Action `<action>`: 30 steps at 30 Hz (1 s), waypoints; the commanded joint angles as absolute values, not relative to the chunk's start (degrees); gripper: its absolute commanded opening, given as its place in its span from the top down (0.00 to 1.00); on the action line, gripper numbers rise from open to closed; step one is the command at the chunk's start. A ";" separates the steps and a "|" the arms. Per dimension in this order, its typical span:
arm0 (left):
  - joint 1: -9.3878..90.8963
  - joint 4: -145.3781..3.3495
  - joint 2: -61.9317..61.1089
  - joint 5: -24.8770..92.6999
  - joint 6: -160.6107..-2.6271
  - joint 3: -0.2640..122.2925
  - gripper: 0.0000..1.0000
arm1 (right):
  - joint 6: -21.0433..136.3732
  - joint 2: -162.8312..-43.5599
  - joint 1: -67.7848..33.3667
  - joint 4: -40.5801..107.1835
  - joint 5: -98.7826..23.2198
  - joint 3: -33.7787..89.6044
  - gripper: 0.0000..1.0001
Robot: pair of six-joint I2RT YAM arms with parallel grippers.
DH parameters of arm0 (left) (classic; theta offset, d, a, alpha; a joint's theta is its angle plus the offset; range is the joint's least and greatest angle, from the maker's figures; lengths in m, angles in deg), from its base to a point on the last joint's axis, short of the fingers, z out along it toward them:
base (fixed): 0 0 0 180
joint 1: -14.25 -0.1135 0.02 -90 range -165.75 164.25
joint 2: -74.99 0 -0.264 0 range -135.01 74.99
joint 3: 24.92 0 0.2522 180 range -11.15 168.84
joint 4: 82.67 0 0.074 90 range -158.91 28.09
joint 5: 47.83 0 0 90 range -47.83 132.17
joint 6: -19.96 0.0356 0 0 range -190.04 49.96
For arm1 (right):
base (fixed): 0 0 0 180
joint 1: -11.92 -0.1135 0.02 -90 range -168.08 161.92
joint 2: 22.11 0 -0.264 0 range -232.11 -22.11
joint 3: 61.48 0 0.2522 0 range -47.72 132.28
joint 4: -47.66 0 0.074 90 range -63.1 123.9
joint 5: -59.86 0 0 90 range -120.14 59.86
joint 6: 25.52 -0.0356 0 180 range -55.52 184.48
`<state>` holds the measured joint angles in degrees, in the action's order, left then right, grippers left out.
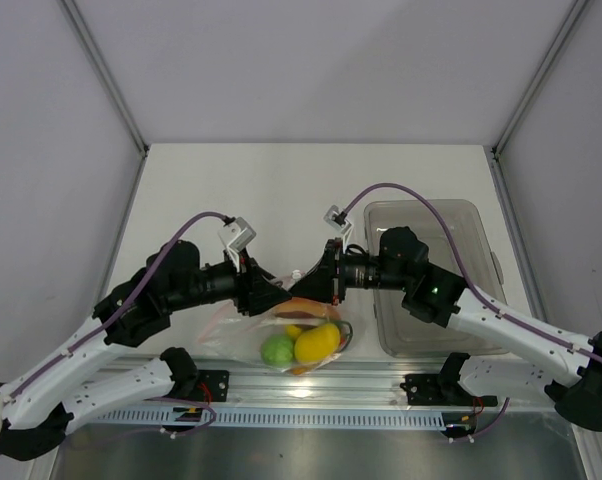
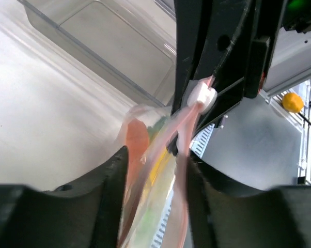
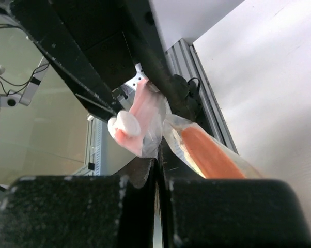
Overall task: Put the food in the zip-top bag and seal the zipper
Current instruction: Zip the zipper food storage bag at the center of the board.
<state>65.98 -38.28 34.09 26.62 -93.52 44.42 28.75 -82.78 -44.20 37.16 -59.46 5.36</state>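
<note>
Two grippers meet over the mouth of the bag (image 1: 231,335), which lies near the front edge of the table (image 1: 281,190), between the arm bases and just left of the clear bin (image 1: 481,250).

The left gripper (image 2: 153,157) is partly open. Its fingers (image 2: 111,196) stand apart on either side of the bag's top edge, and the pink zipper strip (image 2: 182,121) runs up through the gap between them. The strip passes close along the right-hand finger; whether it touches that finger cannot be told. The jaws are not clamped on the plastic.

The right gripper (image 3: 158,173) is clenched. Its two fingers are pressed flat together with no gap, and the thin film of the bag's mouth runs down into the seam between them, so it pinches the bag at the pink strip. A small white slider (image 2: 203,98) sits on the strip just beside that pinch.

Inside the bag lie a green fruit (image 1: 277,349) and a yellow fruit (image 1: 318,342), touching side by side, with an orange piece (image 3: 210,157) higher up near the mouth.
</note>
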 commanded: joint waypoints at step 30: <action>66.11 -37.53 34.04 19.41 -92.63 46.06 0.99 | 50.50 -81.61 -40.55 25.90 -70.30 13.45 1.00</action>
<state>66.24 -34.30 34.07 21.94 -93.46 45.14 48.34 -80.70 -40.83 25.91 -68.36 10.30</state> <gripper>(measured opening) 0.006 0.106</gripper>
